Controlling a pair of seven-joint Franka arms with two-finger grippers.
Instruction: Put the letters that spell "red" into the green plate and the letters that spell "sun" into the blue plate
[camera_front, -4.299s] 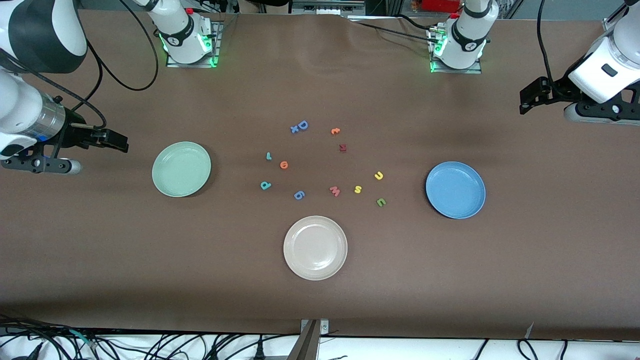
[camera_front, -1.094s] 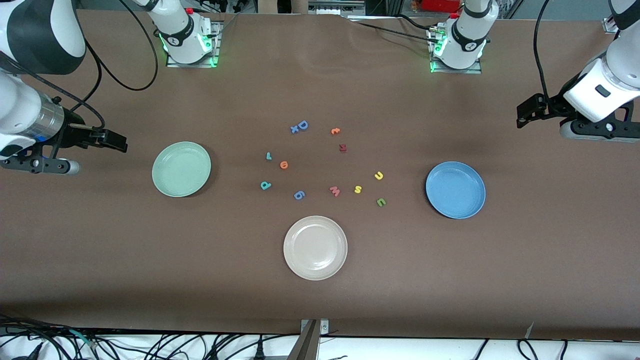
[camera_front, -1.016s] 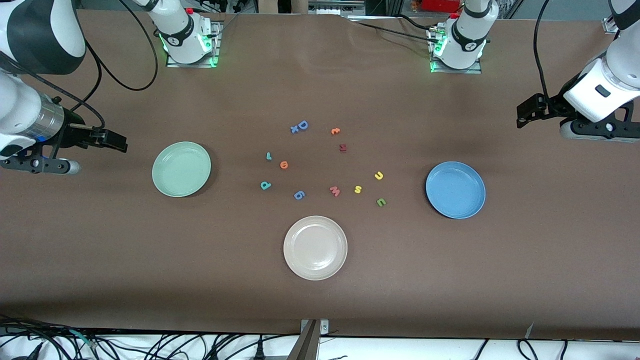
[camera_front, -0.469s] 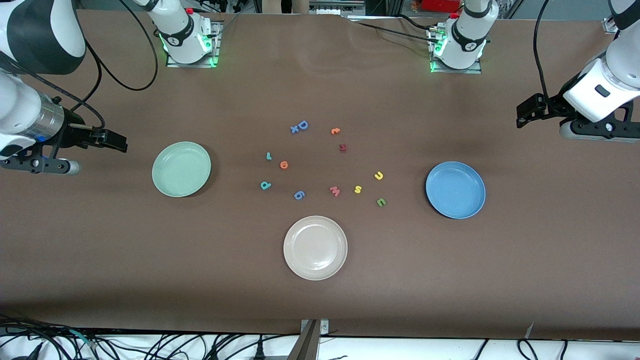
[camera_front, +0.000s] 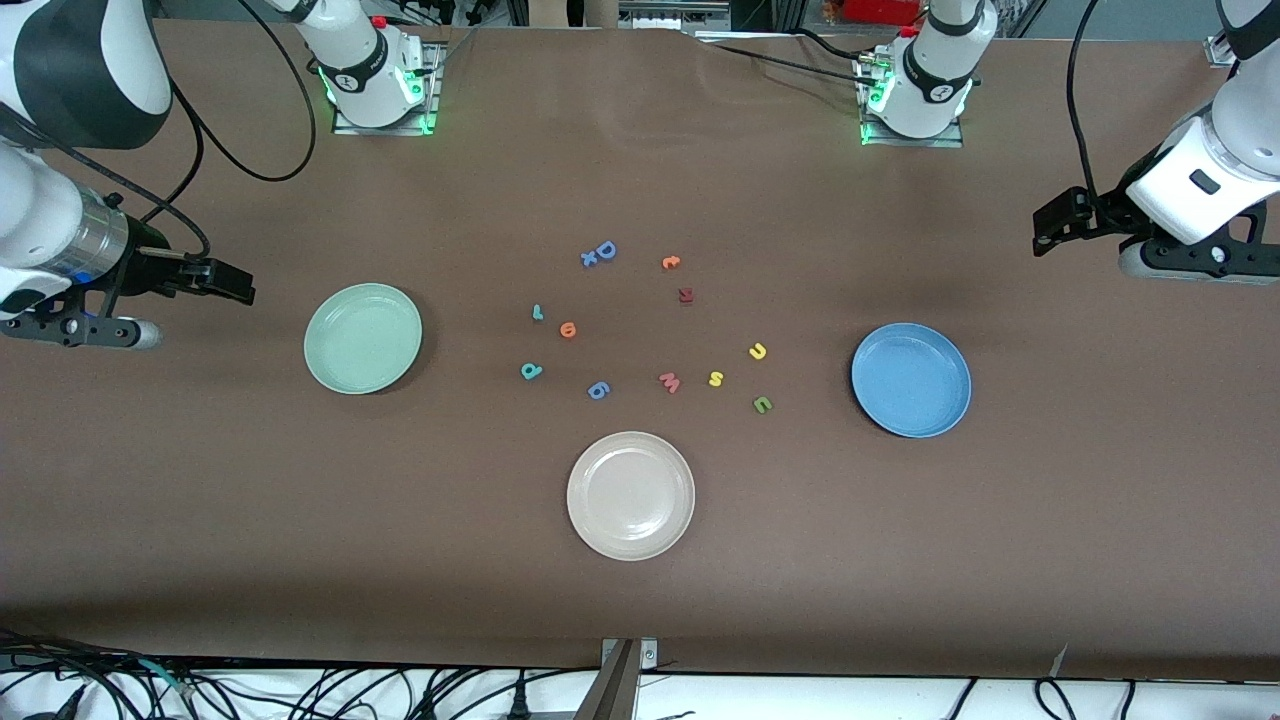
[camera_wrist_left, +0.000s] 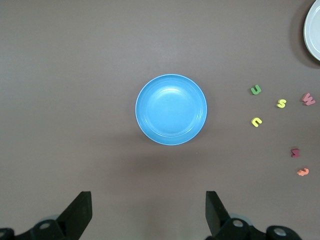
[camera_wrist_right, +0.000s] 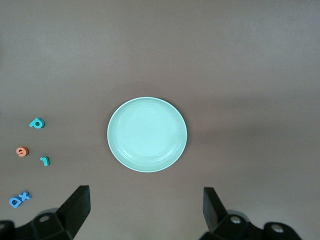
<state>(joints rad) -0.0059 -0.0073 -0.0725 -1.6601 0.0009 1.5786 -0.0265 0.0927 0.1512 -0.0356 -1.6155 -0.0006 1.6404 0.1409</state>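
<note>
On my table, nearest first: cream plate (camera_front: 630, 495), empty. Green "n" (camera_front: 762, 404), yellow "s" (camera_front: 716, 378), yellow "u" (camera_front: 758, 351) loose on the cloth beside the blue plate (camera_front: 911, 379), none in it. Teal "d" (camera_front: 531, 371), orange "e" (camera_front: 568, 329), teal "r" (camera_front: 537, 313) loose between the green plate (camera_front: 363, 338) and the pink "w" (camera_front: 669, 382). Right gripper (camera_front: 222, 283) jaws spread, empty, over bare cloth at its table end. Left gripper (camera_front: 1058, 217) likewise wide, empty, at its own end.

Front camera high, faces robots, sees whole table (camera_front: 640, 600). 2 wrist cameras look straight down: left on blue plate (camera_wrist_left: 171, 110), right on green plate (camera_wrist_right: 147, 134); front view shows both.
</note>
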